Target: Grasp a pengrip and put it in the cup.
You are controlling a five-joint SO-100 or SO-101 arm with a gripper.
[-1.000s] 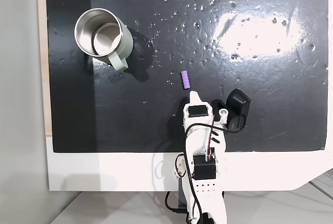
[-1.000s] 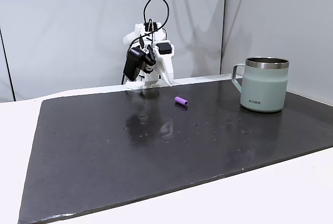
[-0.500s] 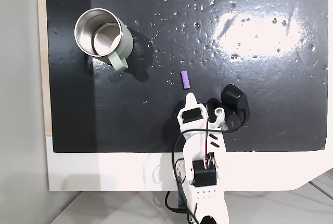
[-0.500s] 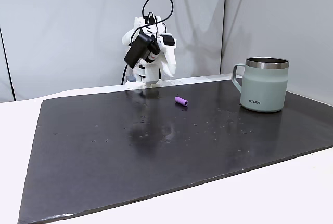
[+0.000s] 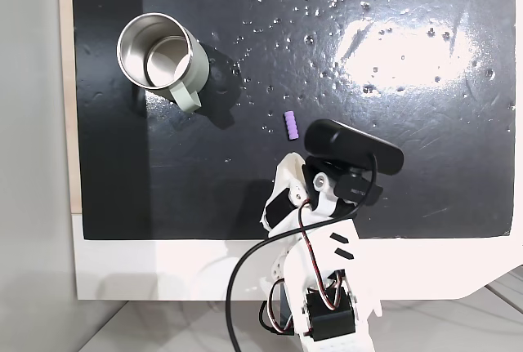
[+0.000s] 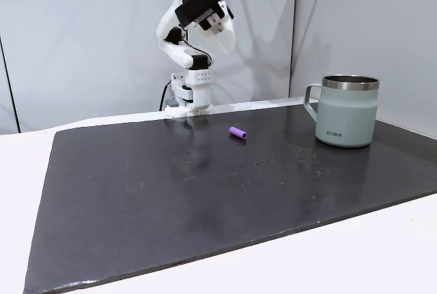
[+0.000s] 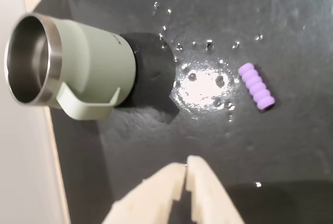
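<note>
1. Black mat (image 5: 425,172): covers most of the table, glossy, flecked with small droplets or specks. Everything below is placed relative to the cup.
2. Arm (image 6: 188,55): raised high over its base at the mat's back edge in the side fixed view, well apart from the cup and not over it. Nothing carried.
3. Cup (image 5: 155,51): upright on the mat, near the top-left corner in the top-down fixed view, handle toward the arm's side. Steel inside looks empty in that view; same in the wrist view (image 7: 57,73), where only part of the inside shows. Pale grey-green body at right in the side view (image 6: 347,111).
4. Gripper (image 7: 186,171): pale fingertips pressed together, no gap in the wrist view, nothing between them. It's up in the air, aimed down at the mat between cup and pengrip.
5. Pengrip (image 5: 290,126): purple ribbed cylinder lying flat on the mat, well apart from the cup, down and to the right of it in the top-down view, left of it in the side view (image 6: 237,133). Wrist view has it right of the cup (image 7: 256,87), untouched.
6. Progress, my read: nothing done. Grasp not started, cup holds no pengrip. Left: spread the fingers, come down on the pengrip, pinch, lift, carry over the rim, release.
</note>
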